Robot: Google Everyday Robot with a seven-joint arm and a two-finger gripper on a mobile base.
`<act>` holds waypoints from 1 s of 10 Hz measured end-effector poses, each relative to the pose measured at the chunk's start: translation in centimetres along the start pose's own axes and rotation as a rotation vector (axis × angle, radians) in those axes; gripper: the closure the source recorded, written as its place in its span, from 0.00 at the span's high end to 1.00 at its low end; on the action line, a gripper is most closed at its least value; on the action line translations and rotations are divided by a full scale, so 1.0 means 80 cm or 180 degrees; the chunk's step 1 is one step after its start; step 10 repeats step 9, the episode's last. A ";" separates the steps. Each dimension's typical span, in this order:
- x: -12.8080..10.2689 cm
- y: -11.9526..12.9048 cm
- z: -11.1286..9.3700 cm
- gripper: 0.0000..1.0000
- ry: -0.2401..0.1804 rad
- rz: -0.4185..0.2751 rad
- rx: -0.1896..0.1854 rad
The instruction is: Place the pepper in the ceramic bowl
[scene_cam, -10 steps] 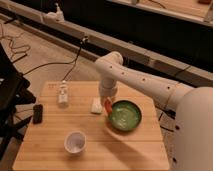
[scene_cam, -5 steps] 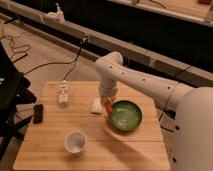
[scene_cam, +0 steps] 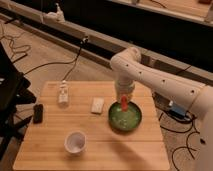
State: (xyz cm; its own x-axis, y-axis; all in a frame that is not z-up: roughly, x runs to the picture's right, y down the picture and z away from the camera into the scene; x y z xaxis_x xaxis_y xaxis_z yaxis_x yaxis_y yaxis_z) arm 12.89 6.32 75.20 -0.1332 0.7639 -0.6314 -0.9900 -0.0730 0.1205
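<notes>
our gripper [scene_cam: 123, 101] is releasing the pepper [scene_cam: 123, 104] above the bowl's [scene_cam: 125, 118] 12 o'clock rim on the counter [scene_cam: 100, 150].

Orange-red pepper [scene_cam: 123, 104] upright in gripper [scene_cam: 123, 102], above green ceramic bowl [scene_cam: 131, 123]

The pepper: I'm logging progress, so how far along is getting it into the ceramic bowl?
Done, it seems: the pepper is off the table, hanging at the gripper. In hand: the gripper hangs over the ceramic bowl, near its back rim, pepper pointing down into it. Left: opening the rest of the way so the pepper lies in the bowl, which looks empty, then pulling away.
</notes>
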 end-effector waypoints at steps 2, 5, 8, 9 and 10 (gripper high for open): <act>0.007 -0.015 0.005 0.64 0.0029 0.0141 -0.0043; 0.004 -0.003 0.030 0.80 0.0113 0.0167 -0.0211; 0.000 0.008 0.059 0.80 0.0216 0.0188 -0.0375; 0.000 0.007 0.061 0.80 0.0222 0.0195 -0.0381; 0.000 0.007 0.061 0.80 0.0222 0.0195 -0.0381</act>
